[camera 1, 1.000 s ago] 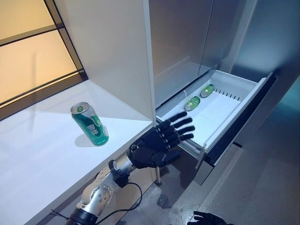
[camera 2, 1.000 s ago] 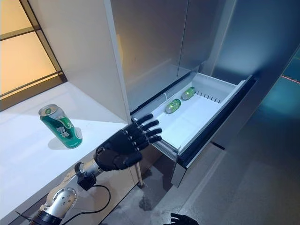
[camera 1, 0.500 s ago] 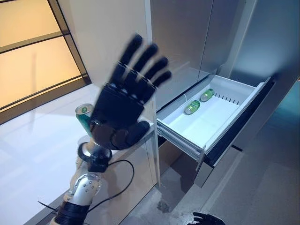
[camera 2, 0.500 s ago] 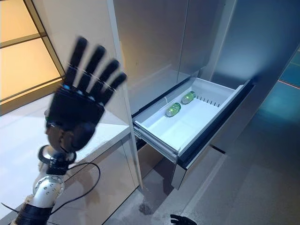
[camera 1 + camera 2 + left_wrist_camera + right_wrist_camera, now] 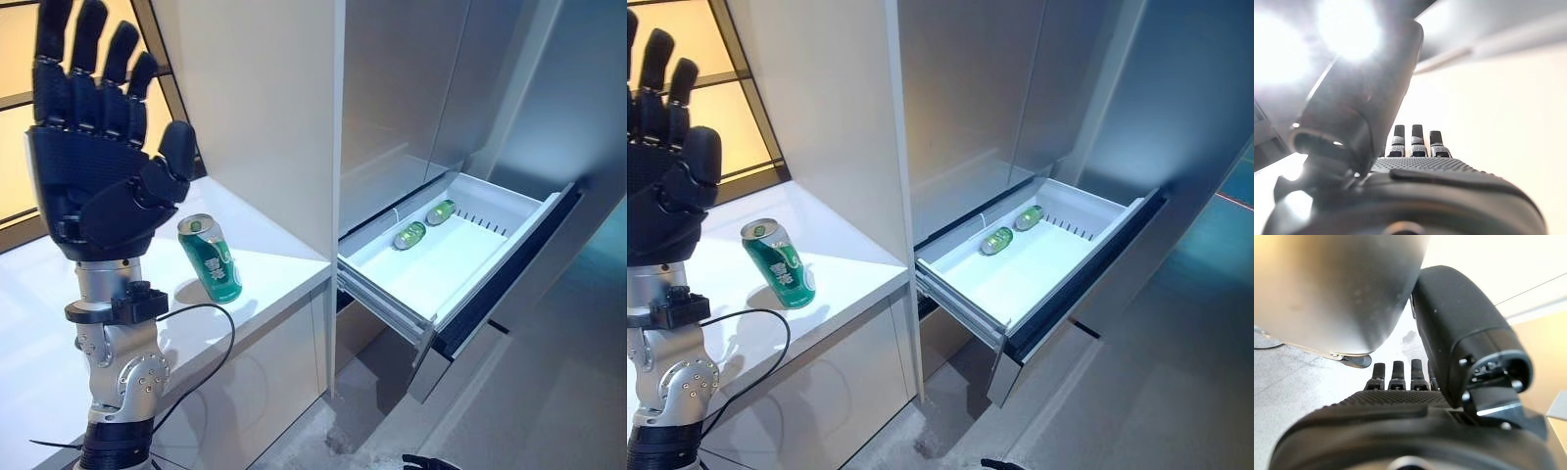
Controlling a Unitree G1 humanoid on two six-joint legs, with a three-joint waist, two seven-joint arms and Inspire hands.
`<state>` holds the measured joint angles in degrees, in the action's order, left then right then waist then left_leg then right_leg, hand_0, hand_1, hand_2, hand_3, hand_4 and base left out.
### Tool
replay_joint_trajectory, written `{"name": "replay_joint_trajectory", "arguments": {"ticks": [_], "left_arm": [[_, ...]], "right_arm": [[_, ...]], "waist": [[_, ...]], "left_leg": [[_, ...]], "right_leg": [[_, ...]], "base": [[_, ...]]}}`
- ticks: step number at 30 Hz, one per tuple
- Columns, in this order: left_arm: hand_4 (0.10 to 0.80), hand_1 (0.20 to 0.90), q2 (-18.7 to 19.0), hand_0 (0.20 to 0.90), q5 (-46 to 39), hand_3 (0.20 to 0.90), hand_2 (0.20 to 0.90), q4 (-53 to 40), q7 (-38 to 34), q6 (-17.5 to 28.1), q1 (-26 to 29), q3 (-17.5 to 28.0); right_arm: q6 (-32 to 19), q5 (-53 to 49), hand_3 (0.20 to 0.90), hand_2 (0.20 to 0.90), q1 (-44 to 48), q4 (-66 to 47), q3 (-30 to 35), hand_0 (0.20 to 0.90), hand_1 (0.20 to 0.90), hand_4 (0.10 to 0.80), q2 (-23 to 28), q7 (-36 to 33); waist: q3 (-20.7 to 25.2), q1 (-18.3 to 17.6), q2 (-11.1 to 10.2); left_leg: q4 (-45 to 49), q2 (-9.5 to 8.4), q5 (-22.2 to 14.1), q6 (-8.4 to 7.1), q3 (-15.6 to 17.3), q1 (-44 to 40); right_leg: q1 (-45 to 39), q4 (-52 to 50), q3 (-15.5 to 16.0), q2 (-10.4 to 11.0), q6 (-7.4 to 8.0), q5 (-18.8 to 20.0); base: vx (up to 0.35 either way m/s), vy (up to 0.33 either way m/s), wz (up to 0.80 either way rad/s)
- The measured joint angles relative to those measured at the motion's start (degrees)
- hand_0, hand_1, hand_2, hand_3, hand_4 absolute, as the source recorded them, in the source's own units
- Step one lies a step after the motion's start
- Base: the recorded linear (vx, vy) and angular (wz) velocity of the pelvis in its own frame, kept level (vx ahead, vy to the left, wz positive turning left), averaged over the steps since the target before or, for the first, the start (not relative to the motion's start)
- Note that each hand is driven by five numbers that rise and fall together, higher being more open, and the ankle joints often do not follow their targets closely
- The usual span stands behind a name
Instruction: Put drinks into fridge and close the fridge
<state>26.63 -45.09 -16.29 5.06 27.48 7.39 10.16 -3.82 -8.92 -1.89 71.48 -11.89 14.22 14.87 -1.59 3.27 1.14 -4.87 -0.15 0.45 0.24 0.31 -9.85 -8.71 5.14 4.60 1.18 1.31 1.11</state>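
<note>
Fingers of the left hand (image 5: pixel 93 171) stand straight and spread, raised upright at the near left of the scene with the palm facing right and nothing in it; its own wrist view shows the same straight fingers against a pale wall. Just right of that hand, a green drink can (image 5: pixel 210 258) stands upright on the white counter (image 5: pixel 265 264), apart from the hand and near the counter's right edge. Right of the counter rises a tall white cabinet panel (image 5: pixel 265 108), and beyond it the fridge (image 5: pixel 411 88) with grey doors. Its lower drawer (image 5: pixel 446 269) is pulled out to the right, white inside with a dark front. Two green drinks (image 5: pixel 409 235) lie on their sides at the far left end of the drawer, close together but apart. The right hand (image 5: pixel 1400 377) shows in its own wrist view, fingers extended and holding nothing, over grey floor; only a dark tip of it appears at the bottom edge of the head views.
</note>
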Motion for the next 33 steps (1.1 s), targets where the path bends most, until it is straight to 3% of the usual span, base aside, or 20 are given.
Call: {"name": "replay_joint_trajectory", "arguments": {"ticks": [4, 12, 20, 26, 33], "left_arm": [[0.8, 0.9, 1.5, 0.9, 5.0, 0.9, 0.9, 3.7, -6.4, -0.5, -0.1, 0.1], [0.8, 0.9, 2.0, 0.9, 6.0, 0.9, 0.9, 8.9, -9.4, -4.8, -0.2, 0.7], [0.8, 0.9, 2.0, 0.9, 5.9, 0.9, 0.9, 14.1, -8.9, -11.7, -0.5, 0.8], [0.8, 0.9, 2.2, 0.9, 4.8, 0.9, 0.9, 15.2, -3.3, -17.4, -0.8, 0.7], [0.8, 0.9, 3.5, 0.9, 4.2, 0.9, 0.9, 15.2, -2.7, -19.5, -1.0, 0.7]], "right_arm": [[0.5, 0.0, 0.9, 0.9, 0.0, -0.3, -0.2, 0.9, 0.9, 0.8, -0.3, 0.0], [2.0, 0.0, 0.9, 0.9, -0.1, -1.3, 0.1, 0.9, 0.9, 0.8, -0.3, 0.0], [2.2, 0.1, 0.9, 0.9, -0.3, -1.6, 0.4, 0.9, 0.9, 0.8, -0.3, 0.0], [2.3, 0.0, 0.9, 0.9, -0.1, -1.8, 0.6, 0.9, 0.9, 0.8, -0.3, 0.0], [3.7, 0.1, 0.9, 0.9, 0.2, -3.3, 0.7, 0.9, 0.9, 0.8, -0.3, 0.0]], "waist": [[0.1, 0.0, -0.2], [0.5, -0.4, 0.1], [0.5, -0.4, 0.1], [0.0, -0.4, 0.1], [-1.2, -1.2, 0.0]], "left_leg": [[-0.2, 0.01, 0.0, -0.01, 0.0, 0.1], [0.0, 0.03, 0.0, -0.01, 0.2, 0.9], [-0.1, 0.04, 0.0, -0.01, 0.4, 0.8], [-0.2, 0.07, 0.0, -0.02, 0.6, 0.8], [-0.2, 0.08, 0.0, 0.0, 0.9, 0.8]], "right_leg": [[0.1, 0.0, 0.0, 0.0, 0.0, 0.0], [1.0, -0.1, -0.3, 0.0, -0.09, 0.1], [0.9, -0.3, -0.3, 0.0, -0.05, 0.1], [0.9, 0.0, -0.4, 0.0, -0.05, 0.1], [1.1, -0.1, -0.7, -0.1, -0.05, 0.1]], "base": [[0.0, 0.0, 0.0], [0.0, 0.0, 0.0], [0.0, 0.0, 0.0], [0.0, 0.0, 0.0], [0.0, 0.0, 0.0]]}}
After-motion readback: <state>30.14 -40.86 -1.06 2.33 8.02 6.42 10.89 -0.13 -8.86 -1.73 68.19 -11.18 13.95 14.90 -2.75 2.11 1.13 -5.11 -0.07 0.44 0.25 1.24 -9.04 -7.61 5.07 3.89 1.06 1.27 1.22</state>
